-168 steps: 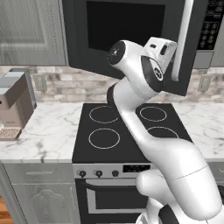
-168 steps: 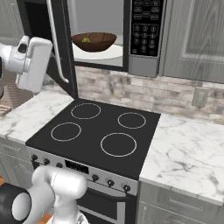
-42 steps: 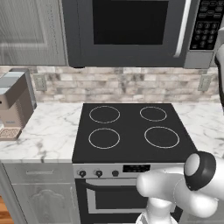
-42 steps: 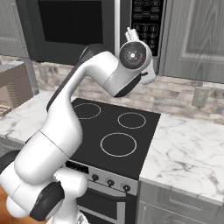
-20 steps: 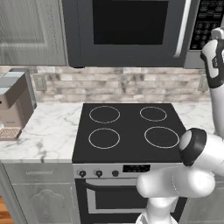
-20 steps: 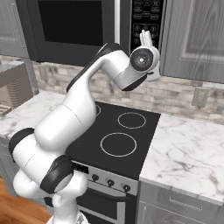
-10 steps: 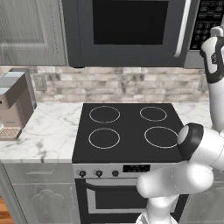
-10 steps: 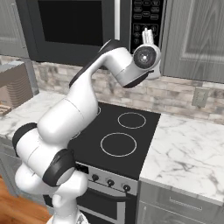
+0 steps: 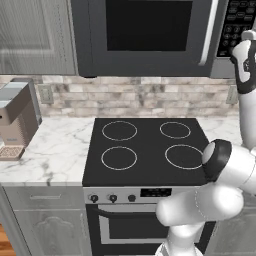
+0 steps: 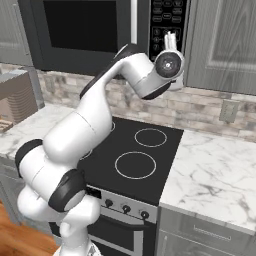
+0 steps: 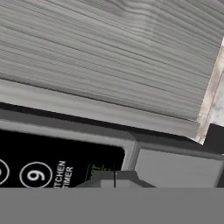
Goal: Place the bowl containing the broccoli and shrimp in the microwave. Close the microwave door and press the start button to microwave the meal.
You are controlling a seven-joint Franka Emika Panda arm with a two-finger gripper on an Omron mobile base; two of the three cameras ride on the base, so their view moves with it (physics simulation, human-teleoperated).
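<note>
Microwave door [image 9: 150, 37] shut, handle [image 9: 209, 32] vertical by the keypad panel [image 10: 169, 20]. Bowl, broccoli and shrimp can't be seen behind the dark glass; judging by the closed door they're inside, can't confirm. Tool [image 10: 170, 37] is up against the keypad panel on the microwave [image 9: 165, 40], fingers pinched fully together, holding nothing. Hand view puts the tips right at the panel's lower edge, next to the "9" key [image 11: 35, 176] and the kitchen timer label, with grey cabinet [image 11: 113, 57] beyond.

Step in hand, as I read it: press start. To do it well: keep the fingers closed as one blunt tip, line up square on the start button and not the number keys, push straight in, short and firm, don't slide sideways. Stove [image 9: 150, 150] and tabletop [image 10: 215, 175] below aren't involved.
</note>
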